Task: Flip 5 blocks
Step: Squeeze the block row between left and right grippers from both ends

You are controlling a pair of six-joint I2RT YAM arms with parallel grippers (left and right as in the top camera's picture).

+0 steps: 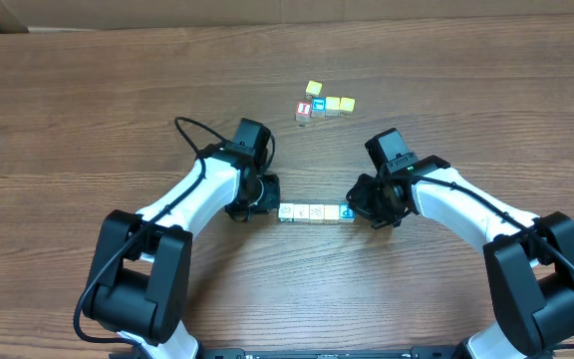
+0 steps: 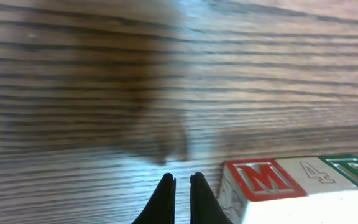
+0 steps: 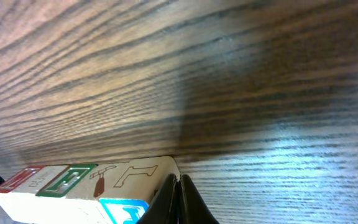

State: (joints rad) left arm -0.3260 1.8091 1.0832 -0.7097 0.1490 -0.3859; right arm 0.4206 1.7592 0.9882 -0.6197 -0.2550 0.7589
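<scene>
Overhead straight down on table [image 1: 118, 100]; wrist views low, close, sharing block row [image 1: 315, 212]

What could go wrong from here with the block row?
1. The left fingers and right fingers are both shut at opposite ends of the row of blocks. Pushing inward could buckle the row or pop a block out.
2. Shut fingers cannot grip, so a nudge may slide a block rather than flip it.
3. The spare cluster sits beyond the row, and scattered blocks could mix with it.
</scene>
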